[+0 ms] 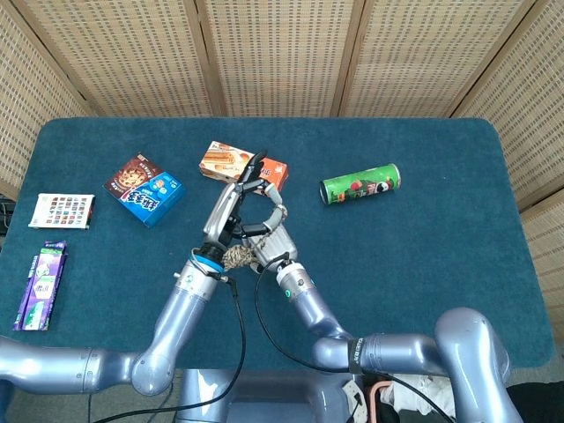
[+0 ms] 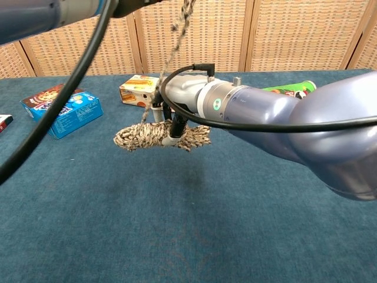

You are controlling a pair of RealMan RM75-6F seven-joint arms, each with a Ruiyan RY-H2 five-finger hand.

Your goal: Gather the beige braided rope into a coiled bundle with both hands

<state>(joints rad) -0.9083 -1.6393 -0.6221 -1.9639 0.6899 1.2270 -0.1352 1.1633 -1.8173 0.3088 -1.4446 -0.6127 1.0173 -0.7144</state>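
The right hand [image 2: 177, 103] grips the beige braided rope [image 2: 159, 135], a nubbly coiled bundle held clear above the dark teal felt-like table [image 2: 194, 224]. The left hand [image 1: 236, 204], raised over the bundle, holds a loose strand that loops from its dark slim fingers [image 1: 256, 167] down to the coil, just in front of a flat orange cardboard box [image 1: 231, 161].

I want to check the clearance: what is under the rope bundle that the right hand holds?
In the chest view, only bare blue tablecloth shows under the rope bundle; the bundle hangs clear of it. The right hand covers the bundle's middle.
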